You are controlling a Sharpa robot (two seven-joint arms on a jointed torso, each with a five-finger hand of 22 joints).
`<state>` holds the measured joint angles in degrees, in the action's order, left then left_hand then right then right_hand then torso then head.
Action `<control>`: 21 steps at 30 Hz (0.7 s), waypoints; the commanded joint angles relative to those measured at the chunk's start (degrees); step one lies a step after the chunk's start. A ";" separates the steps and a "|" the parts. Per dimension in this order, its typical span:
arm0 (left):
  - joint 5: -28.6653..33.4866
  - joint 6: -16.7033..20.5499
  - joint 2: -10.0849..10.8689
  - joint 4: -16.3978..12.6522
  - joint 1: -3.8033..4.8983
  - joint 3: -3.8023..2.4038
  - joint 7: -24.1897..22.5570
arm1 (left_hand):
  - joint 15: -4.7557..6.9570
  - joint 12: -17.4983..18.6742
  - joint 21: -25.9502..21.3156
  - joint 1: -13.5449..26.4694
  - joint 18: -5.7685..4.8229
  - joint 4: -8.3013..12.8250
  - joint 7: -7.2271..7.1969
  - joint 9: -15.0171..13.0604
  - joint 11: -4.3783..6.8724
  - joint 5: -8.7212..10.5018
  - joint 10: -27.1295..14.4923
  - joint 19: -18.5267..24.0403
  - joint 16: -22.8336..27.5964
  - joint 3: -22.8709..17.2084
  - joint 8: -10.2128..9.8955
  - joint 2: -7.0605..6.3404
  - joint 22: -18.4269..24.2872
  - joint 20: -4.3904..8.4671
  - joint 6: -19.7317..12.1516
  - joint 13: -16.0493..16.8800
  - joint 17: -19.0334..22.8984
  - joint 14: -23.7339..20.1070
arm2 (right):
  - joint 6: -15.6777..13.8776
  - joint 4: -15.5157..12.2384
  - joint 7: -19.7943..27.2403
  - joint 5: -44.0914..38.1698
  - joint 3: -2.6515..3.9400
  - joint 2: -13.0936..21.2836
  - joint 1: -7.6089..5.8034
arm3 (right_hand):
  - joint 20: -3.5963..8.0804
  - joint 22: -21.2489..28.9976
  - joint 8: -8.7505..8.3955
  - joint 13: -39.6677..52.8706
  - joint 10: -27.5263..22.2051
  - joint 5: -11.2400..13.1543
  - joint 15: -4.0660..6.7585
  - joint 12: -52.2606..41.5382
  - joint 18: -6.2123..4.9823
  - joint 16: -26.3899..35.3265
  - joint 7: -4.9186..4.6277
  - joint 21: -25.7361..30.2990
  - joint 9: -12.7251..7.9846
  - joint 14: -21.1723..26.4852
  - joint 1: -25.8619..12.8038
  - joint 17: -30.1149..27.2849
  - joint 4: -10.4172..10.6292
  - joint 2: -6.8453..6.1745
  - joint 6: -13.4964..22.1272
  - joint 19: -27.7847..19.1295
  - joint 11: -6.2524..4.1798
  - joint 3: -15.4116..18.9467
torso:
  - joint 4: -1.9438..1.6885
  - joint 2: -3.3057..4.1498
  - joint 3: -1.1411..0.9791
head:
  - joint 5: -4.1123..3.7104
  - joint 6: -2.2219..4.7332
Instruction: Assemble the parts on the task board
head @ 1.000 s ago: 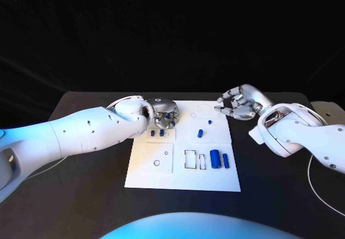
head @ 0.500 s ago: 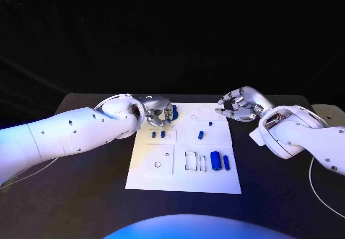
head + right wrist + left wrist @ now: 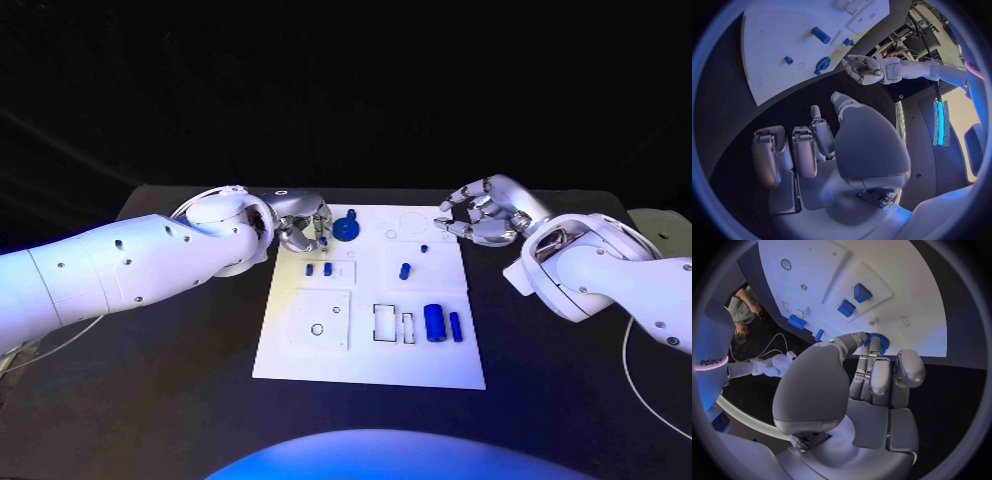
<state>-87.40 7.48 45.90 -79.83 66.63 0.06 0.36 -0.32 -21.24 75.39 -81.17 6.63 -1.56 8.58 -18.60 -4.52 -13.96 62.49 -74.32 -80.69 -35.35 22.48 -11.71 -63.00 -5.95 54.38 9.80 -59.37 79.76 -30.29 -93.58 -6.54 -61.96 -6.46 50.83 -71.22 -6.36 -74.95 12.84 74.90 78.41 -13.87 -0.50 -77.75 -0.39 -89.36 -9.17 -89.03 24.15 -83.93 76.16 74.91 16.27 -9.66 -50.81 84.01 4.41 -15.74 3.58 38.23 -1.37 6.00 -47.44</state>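
Observation:
The white task board (image 3: 369, 355) lies mid-table. A round blue part (image 3: 346, 229) sits at its far left corner, seen too as a toothed disc (image 3: 879, 342) and from the right wrist (image 3: 822, 64). My left hand (image 3: 297, 228) is beside it, fingertips (image 3: 873, 346) clear of it, pinching a small blue piece. Two small blue pieces (image 3: 317, 268) lie just nearer. My right hand (image 3: 482, 212) hovers off the board's far right corner, fingers (image 3: 792, 150) curled in on nothing.
More blue parts lie on the board: a short peg (image 3: 404, 269), a tiny one (image 3: 423, 247), a thick cylinder (image 3: 433, 320) and a slimmer one (image 3: 454, 325). Empty outlined slots (image 3: 382, 320) and a recessed panel (image 3: 319, 318) sit to their left. Black table (image 3: 159, 370) surrounds the board.
My left hand has drawn back off the board's far left corner toward the left, uncovering the round blue part. The right hand has barely moved.

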 commanded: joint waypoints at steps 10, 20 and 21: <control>0.97 -2.46 -1.49 2.44 -0.30 -0.02 0.44 | -0.11 0.47 0.14 0.77 -0.57 0.16 -0.13 -0.03 -0.03 0.31 0.60 0.00 0.08 0.28 -0.33 0.00 0.10 -0.03 0.50 -0.09 0.20 0.15 | 0.24 -0.07 0.41 -0.36 0.00 -0.14 0.09 | 0.31 -14.18 0.21 2.67 0.01 -0.33 0.38 0.07 0.04 0.36 0.02 0.31 0.12 -5.53 -0.35 13.11 -0.07 -0.12 0.55 5.34 -0.05 -0.37 | 0.18 0.03 -0.06 | 0.22 -0.18; 0.92 -4.12 -2.13 3.42 -0.59 0.00 0.77 | -0.11 0.57 0.13 0.87 -0.57 0.14 -0.13 -0.03 -0.02 0.32 0.65 0.01 0.24 0.32 -0.39 -0.02 0.12 -0.03 0.51 -0.11 0.70 -0.02 | 0.25 -0.08 0.39 -0.36 0.00 -0.13 0.10 | 0.31 -14.18 0.21 2.67 0.01 -0.33 0.38 0.07 0.04 0.36 0.02 0.31 0.12 -5.53 -0.35 13.11 -0.07 -0.12 0.55 5.34 -0.05 -0.37 | 0.11 0.03 -0.06 | 0.18 -0.39; 0.92 -4.23 -2.15 3.46 -0.60 0.00 0.79 | -0.11 0.57 0.13 0.87 -0.57 0.14 -0.13 -0.03 -0.02 0.32 0.65 0.01 0.24 0.32 -0.39 -0.02 0.12 -0.03 0.51 -0.11 0.70 -0.02 | 0.25 -0.08 0.39 -0.36 0.00 -0.13 0.10 | 0.31 -14.18 0.21 2.67 0.01 -0.33 0.38 0.07 0.04 0.36 0.02 0.31 0.12 -5.53 -0.35 13.11 -0.07 -0.12 0.55 5.34 -0.05 -0.37 | 0.11 0.03 -0.06 | 0.18 -0.39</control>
<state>-86.76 5.00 43.89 -76.36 66.06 0.09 0.96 -0.32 -20.97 75.38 -80.65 6.63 -1.57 8.37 -18.58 -4.51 -13.95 62.90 -74.32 -80.69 -35.34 22.37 -11.77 -62.90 -5.95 54.58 9.73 -58.71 79.76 -30.29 -93.58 -6.52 -61.96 -6.46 50.74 -71.17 -6.36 -74.94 12.84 74.94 78.41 -13.87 -0.50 -77.75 -0.39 -89.36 -9.17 -89.03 24.21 -83.93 76.16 74.90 16.27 -9.66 -50.81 84.01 4.41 -15.74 3.71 38.26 -1.43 6.22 -47.81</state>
